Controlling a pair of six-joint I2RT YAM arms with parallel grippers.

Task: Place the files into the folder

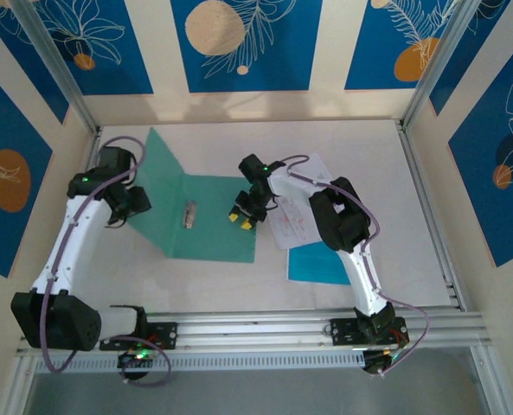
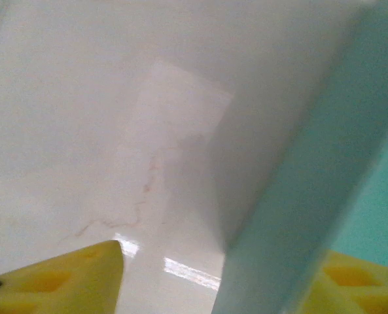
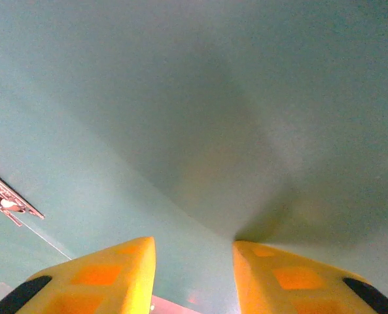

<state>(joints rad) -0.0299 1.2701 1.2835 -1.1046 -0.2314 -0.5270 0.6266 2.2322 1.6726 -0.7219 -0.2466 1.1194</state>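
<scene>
The teal folder point(image 1: 214, 226) lies open on the table, its left cover point(image 1: 157, 169) tilted up. My left gripper point(image 1: 136, 201) is at that cover's outer edge and stands open. In the left wrist view the cover point(image 2: 311, 190) rises between the wide-apart fingers of the left gripper point(image 2: 223, 261), close to the right finger point(image 2: 357, 281). My right gripper point(image 1: 240, 218) hovers partly closed over the flat half's right edge. Its yellow fingers point(image 3: 102, 278) sit just above the teal card point(image 3: 180, 118) with nothing between them. White printed sheets point(image 1: 296, 212) and a cyan sheet point(image 1: 318, 263) lie right of the folder.
A metal clip point(image 1: 189, 213) sits on the folder's flat half near the spine, and it appears at the left of the right wrist view as the clip point(image 3: 7, 196). Aluminium rails point(image 1: 265, 327) run along the near edge. Patterned walls enclose the table.
</scene>
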